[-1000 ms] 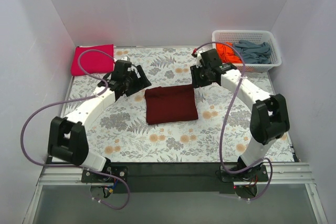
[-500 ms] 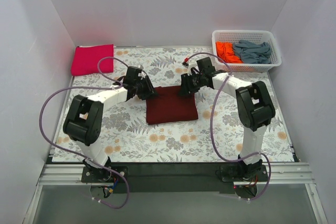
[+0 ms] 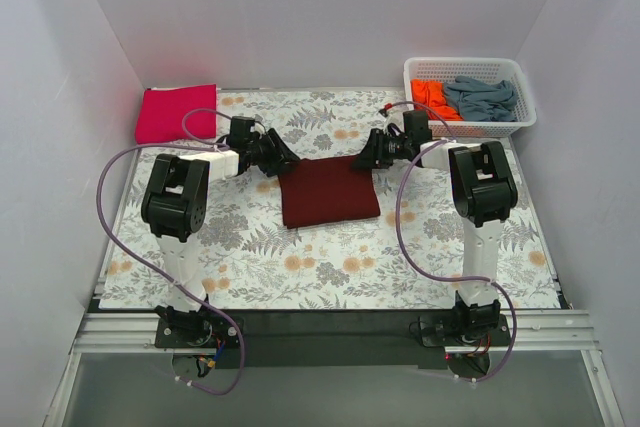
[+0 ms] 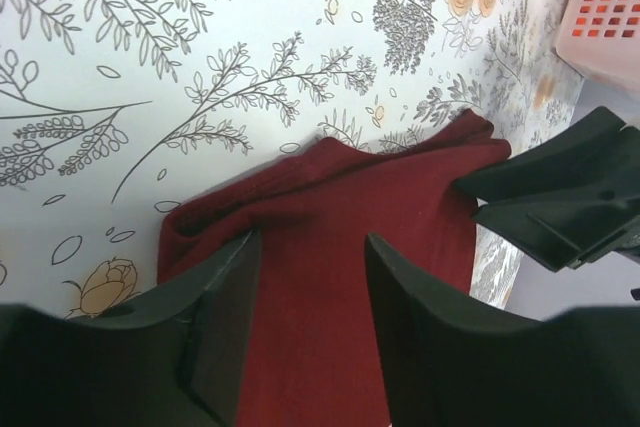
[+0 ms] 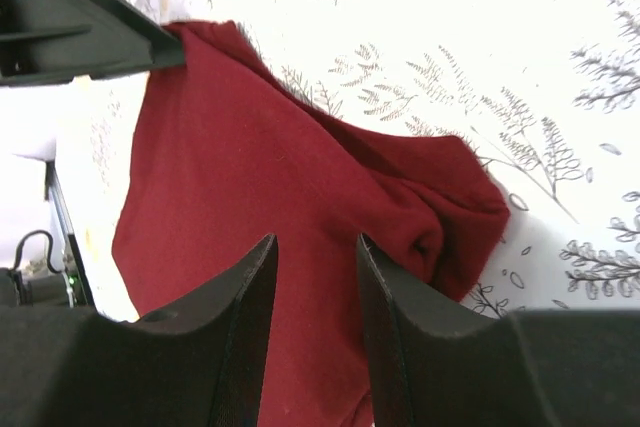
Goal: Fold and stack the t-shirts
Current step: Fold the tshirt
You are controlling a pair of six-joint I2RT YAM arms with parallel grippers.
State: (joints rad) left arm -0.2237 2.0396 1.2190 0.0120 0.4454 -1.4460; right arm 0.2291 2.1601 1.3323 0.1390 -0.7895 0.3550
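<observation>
White walls are closing in the table (image 3: 300,269), which is wearing a floral cloth. We are seeing the maroon shirt (image 3: 330,195) lying folded at the table's middle. It is a rectangle with its long axis running left to right, slightly skewed.

The left jaws are sitting at its far left corner and the right jaws at its far right corner. So each pair is nearest its own corner, and the cloth is lying toward the near edge from both. In the wrist views both pairs are standing parted, with maroon cloth showing in the gap, and we are judging that neither is gripping anything.

The pink shirt (image 3: 177,114) is lying folded at the far left, well apart, and we are guessing the stack is going there. The basket (image 3: 495,127) at the far right is holding the orange shirt (image 3: 430,98) and the grey shirt (image 3: 482,97).

We are reading no brand, label or writing anywhere.
</observation>
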